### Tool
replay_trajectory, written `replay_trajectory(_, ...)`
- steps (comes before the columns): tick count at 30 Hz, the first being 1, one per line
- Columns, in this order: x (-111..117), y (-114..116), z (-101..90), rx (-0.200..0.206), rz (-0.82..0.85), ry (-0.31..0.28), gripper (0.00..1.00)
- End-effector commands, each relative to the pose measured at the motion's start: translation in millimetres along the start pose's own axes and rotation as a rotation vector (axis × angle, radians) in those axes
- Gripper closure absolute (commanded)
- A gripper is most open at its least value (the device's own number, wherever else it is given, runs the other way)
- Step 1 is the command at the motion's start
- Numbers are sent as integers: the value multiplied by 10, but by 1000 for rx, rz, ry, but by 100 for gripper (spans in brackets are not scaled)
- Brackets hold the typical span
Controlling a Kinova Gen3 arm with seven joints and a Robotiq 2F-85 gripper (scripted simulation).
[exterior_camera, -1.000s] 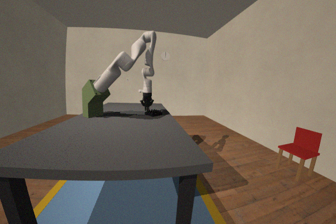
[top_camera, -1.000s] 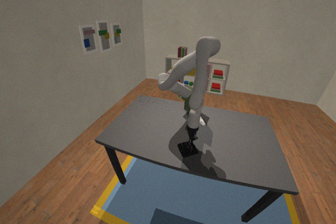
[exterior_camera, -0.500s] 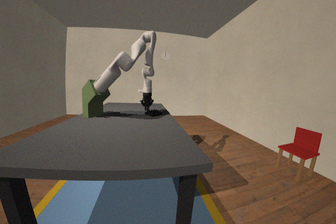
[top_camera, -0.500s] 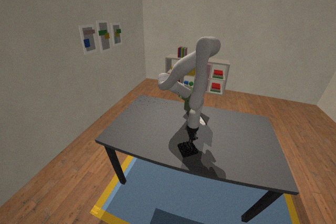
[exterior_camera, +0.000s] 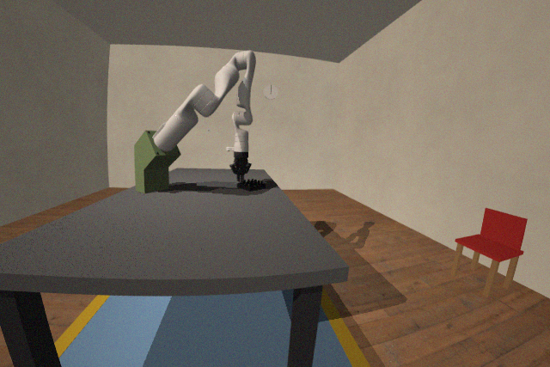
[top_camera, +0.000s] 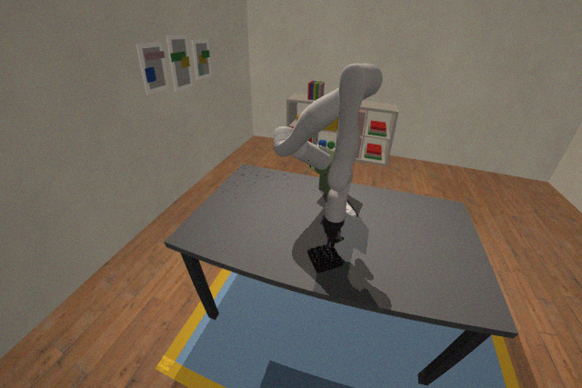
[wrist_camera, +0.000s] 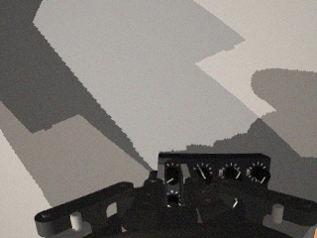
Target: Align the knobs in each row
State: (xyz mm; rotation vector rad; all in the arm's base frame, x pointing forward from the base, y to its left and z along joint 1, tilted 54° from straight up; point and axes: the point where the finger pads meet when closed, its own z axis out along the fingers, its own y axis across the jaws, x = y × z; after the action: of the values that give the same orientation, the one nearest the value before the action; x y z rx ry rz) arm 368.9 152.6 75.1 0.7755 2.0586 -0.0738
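The black knob box (top_camera: 326, 259) (exterior_camera: 253, 186) (wrist_camera: 214, 159) stands on the dark table (top_camera: 244, 214) (exterior_camera: 177, 229) near its front edge. My gripper (top_camera: 333, 243) (exterior_camera: 241, 179) (wrist_camera: 172, 175) points straight down onto the box and is shut on one of its knobs. That knob is hidden under the fingers, and I cannot tell which one it is. In the wrist view one row of four knobs (wrist_camera: 217, 173) shows beyond the fingers, each with a white line. Another knob (wrist_camera: 173, 198) shows just beside the left finger. The printed names are too small to read.
The arm's green base (exterior_camera: 150, 168) stands at the table's back. The arm's shadow falls across the table around the box. A shelf (top_camera: 380, 134) with coloured blocks stands by the far wall, and a red chair (exterior_camera: 492, 242) stands off to the side.
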Motion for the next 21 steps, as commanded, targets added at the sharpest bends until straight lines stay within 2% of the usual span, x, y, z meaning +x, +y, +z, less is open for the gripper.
replay_trajectory(1,2,3,-2,-1,-17,0,92)
replay_trajectory(21,2,3,-2,-1,-226,0,92)
